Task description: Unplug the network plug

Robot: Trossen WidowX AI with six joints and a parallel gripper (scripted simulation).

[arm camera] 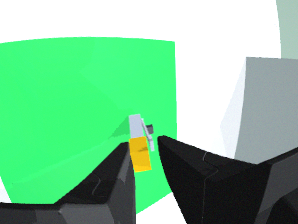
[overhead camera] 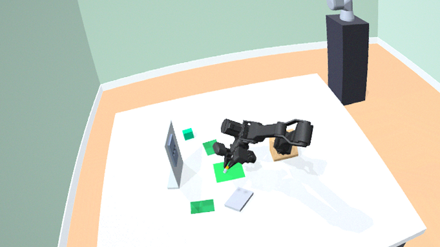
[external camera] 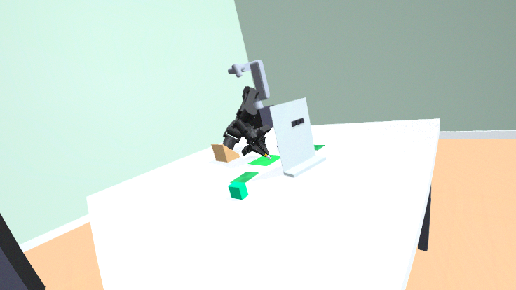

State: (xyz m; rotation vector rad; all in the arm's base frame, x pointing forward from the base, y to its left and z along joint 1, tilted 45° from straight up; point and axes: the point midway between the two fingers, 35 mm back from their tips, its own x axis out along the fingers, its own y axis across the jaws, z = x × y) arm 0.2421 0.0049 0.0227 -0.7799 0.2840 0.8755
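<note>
The small plug (overhead camera: 226,169) (external camera: 268,156) (arm camera: 140,154), grey in front and yellow behind, is low over or on the bright green marked square (overhead camera: 235,175) (external camera: 258,162) (arm camera: 60,100). Its thin grey tab faces right in the wrist view. My gripper (overhead camera: 227,166) (external camera: 266,155) (arm camera: 144,147) is slightly open around the plug's yellow part. The left finger is close against the plug, and a gap shows on the right. Whether the plug touches the table is hard to tell. The upright grey panel (overhead camera: 178,167) (external camera: 296,143) (arm camera: 270,110) stands apart from the plug.
Two darker green patches (overhead camera: 201,206) (external camera: 245,177) lie on either side of the square. A teal cube (overhead camera: 188,134) (external camera: 238,190) is near the panel. A flat grey block (overhead camera: 239,199) lies near the square. My arm's wooden base (overhead camera: 276,156) (external camera: 220,153) stands behind.
</note>
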